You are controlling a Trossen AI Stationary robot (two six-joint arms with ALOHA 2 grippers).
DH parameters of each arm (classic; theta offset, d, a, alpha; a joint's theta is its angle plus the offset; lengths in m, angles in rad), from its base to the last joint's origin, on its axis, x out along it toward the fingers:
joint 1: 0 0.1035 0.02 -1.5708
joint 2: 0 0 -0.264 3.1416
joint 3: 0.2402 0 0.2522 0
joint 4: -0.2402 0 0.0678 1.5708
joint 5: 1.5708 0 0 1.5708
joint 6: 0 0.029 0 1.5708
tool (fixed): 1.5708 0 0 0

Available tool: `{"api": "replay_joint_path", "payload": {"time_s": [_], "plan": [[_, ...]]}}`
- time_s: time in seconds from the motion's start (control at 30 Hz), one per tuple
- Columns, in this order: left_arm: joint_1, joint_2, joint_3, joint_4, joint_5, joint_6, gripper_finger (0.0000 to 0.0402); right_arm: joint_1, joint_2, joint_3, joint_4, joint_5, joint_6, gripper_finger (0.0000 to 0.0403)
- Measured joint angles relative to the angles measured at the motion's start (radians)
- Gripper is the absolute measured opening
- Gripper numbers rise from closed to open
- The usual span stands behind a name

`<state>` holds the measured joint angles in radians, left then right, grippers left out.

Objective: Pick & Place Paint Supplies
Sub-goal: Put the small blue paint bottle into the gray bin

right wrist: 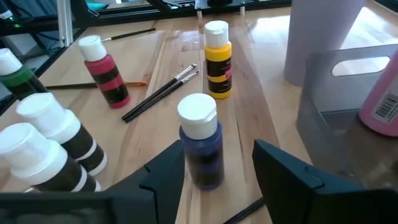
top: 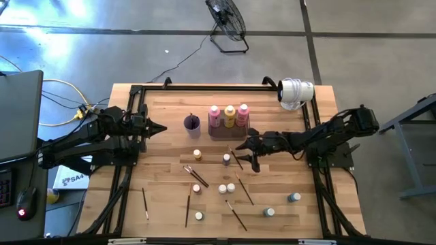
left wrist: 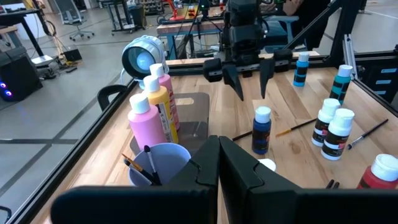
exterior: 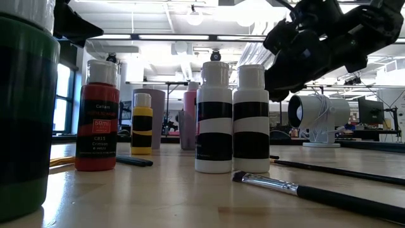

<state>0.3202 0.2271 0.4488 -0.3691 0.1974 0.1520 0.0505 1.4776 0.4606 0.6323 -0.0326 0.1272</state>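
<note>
You see three tall bottles (top: 229,114) in the grey tray (top: 219,133). Beside it, your right gripper (top: 246,155) spreads its fingers just short of one blue bottle (top: 227,159). Your left gripper (top: 161,128) fingers are pressed together.

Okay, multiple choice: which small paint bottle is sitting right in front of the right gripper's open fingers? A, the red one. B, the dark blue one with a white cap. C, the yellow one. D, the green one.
B: in the right wrist view the dark blue bottle stands just ahead of the gap of the open right gripper, while the yellow bottle and red bottle stand farther off.
</note>
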Motion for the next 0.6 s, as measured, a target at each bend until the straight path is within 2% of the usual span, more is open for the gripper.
{"api": "replay_joint_path", "payload": {"time_s": [0.4, 0.6], "plan": [[0.000, 0.000, 0.000, 0.000, 0.000, 0.000, 0.0003, 0.000, 0.001, 0.000, 0.037, -0.011, 0.035, 0.0182], [0.000, 0.000, 0.000, 0.000, 0.000, 0.000, 0.0003, 0.000, 0.076, 0.013, 0.080, 0.003, 0.037, 0.0219]]}}
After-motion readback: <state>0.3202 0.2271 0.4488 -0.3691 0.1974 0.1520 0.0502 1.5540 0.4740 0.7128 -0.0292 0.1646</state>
